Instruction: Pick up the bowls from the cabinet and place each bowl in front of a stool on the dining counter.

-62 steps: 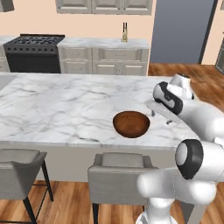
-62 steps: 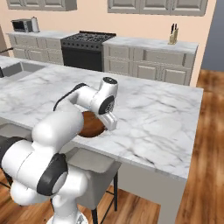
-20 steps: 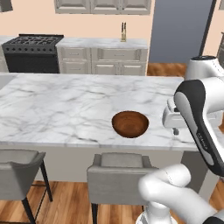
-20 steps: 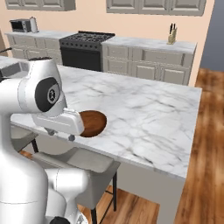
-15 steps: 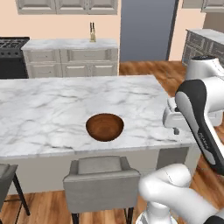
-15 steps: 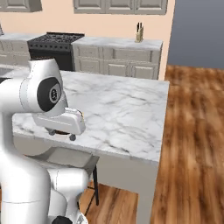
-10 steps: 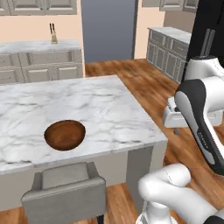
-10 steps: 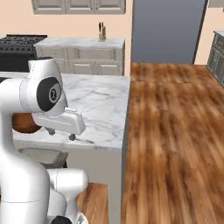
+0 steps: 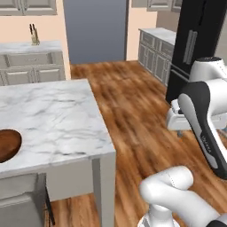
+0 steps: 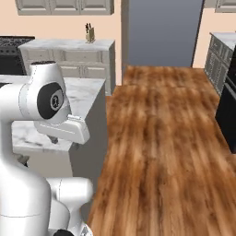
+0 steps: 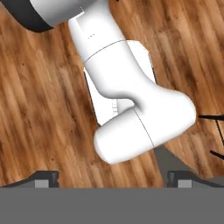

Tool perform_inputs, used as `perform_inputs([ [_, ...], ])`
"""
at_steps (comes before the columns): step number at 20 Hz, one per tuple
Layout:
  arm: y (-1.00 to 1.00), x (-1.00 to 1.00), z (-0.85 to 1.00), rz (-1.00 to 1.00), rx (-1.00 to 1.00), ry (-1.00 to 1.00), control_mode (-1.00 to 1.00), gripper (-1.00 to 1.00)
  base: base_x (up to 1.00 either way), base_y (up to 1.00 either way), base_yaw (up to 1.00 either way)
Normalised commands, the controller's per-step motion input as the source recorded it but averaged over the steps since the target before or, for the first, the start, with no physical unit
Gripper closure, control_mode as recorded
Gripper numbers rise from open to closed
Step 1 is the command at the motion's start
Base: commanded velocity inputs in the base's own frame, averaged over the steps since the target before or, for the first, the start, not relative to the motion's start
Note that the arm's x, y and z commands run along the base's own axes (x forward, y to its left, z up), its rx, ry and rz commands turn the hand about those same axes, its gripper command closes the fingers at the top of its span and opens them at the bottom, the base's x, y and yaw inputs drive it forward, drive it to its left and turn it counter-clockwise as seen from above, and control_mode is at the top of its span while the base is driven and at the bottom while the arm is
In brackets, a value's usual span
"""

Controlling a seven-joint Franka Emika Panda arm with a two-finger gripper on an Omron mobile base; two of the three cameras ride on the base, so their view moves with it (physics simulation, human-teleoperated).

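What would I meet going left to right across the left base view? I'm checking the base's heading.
Bowl → dining counter → wood floor → black fridge → robot arm.

bowl (image 9: 6, 145): dark brown wood, visible grain
dining counter (image 9: 53, 119): smooth white marble, grey veins
floor (image 10: 161, 138): glossy wood planks

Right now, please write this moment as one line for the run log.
gripper: open, empty, over wood floor | bowl: on dining counter, above stool | arm: folded
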Motion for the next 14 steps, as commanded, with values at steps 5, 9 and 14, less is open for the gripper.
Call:
perform_inputs([
  [5,0.0,0.0,0.0,0.0,0.0,0.0,1.0,-1.0,0.3,-1.0,0.14],
  [9,0.0,0.0,0.0,0.0,0.0,0.0,1.0,-1.0,0.89,-1.0,0.18],
  [14,0.0,0.0,0.0,0.0,0.0,0.0,1.0,-1.0,1.0,-0.91,0.14],
])
